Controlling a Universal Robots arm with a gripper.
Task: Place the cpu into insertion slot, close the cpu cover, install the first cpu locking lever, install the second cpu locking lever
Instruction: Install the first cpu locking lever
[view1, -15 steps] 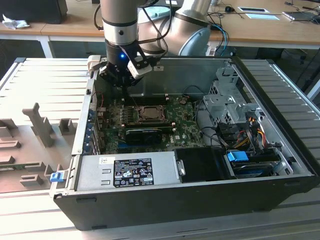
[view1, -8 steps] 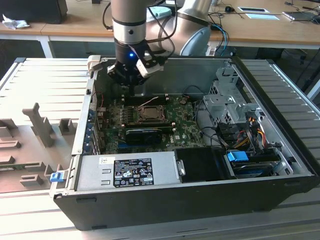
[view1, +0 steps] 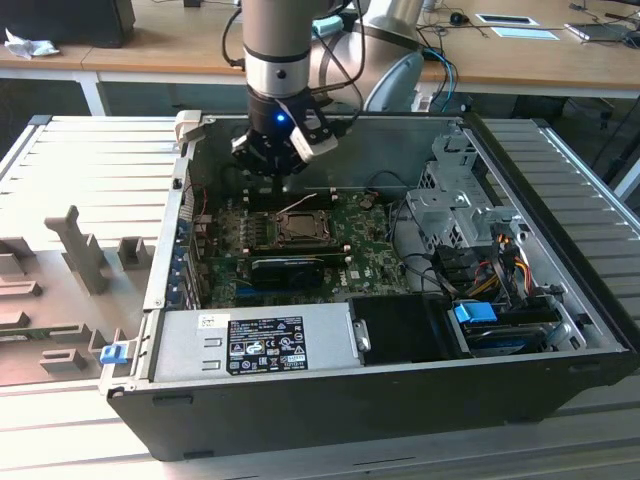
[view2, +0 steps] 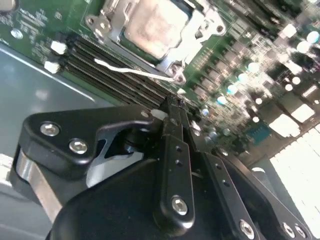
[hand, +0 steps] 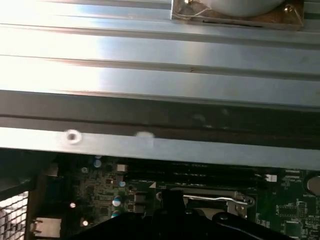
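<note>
1. Silver-grey metal marks the chip (view2: 155, 22): in the second wrist view you see it seated flat in the socket, so placing it looks done.
2. The socket (view1: 299, 229) lies at the centre of the exterior view, on the green board (view1: 365, 245) inside the open computer case (view1: 330, 400).
3. The cover (view2: 200, 30) appears to lie down around the chip as a bright frame. Whether it is pressed fully home you cannot tell.
4. The gripper (view1: 278, 175) hangs in the upper centre of the exterior view, above the far edge of the board and clear of the socket. In the second wrist view its fingers (view2: 172, 130) meet at the tips and hold nothing.
5. A thin pale lever (view2: 132, 71) runs along the socket's side next to the dark memory slots (view2: 100, 65). It looks unlatched, and the gripper's tips are near it but not touching.
6. You may judge the first lever step to be in hand. It calls for a small, exact tip contact on the thin rod, a push that carries it under its catch, and care to stay off the memory slots just beside it.
</note>
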